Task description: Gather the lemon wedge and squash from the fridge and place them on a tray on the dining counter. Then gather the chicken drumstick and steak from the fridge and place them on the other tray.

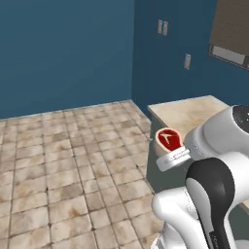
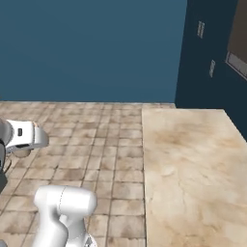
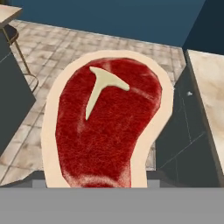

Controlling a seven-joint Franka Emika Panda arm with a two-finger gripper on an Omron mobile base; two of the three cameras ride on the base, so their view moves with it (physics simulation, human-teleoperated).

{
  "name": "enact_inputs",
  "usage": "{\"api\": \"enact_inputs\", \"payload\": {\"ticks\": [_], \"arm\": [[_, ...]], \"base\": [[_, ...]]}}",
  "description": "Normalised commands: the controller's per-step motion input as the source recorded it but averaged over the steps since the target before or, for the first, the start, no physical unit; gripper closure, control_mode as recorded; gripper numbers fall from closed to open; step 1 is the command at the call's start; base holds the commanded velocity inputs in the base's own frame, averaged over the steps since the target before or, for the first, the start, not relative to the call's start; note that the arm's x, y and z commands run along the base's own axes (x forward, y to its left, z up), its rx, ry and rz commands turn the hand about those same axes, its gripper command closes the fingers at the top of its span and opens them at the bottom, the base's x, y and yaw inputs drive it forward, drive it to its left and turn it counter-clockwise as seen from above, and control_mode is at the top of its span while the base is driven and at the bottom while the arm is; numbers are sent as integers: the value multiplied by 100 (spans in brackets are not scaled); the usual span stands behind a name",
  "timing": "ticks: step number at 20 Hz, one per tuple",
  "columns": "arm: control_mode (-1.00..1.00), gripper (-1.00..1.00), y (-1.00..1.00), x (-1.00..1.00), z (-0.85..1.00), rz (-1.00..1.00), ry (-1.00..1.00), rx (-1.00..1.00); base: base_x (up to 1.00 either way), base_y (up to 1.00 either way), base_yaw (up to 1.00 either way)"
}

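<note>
place: kitchen | cues: beige stone counter (image 2: pixel 193 164), tiled floor (image 1: pixel 63 160), dark cabinets (image 1: pixel 170 53)

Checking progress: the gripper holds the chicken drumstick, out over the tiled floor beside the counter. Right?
Not the drumstick. The gripper holds the steak, red with a pale T-shaped bone, as the hand view shows. The rest stands: in the left base view it hangs over the tiled floor beside the counter.

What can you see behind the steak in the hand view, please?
Behind the steak: tiled floor, a blue wall and a dark cabinet under a beige counter. The fingers show on both sides of the steak's lower end.
</note>
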Motion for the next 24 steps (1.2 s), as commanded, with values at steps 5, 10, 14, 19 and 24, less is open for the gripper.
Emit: {"api": "enact_inputs", "payload": {"ticks": [5,10,14,19,24], "arm": [[100,100,0,0,0,0,0,0],[100,100,0,0,0,0,0,0],[100,100,0,0,0,0,0,0],[100,100,0,0,0,0,0,0],[100,100,0,0,0,0,0,0]], "base": [[100,66,-7],[100,58,-7],[100,53,-1],[100,17,18],[100,0,36]]}}
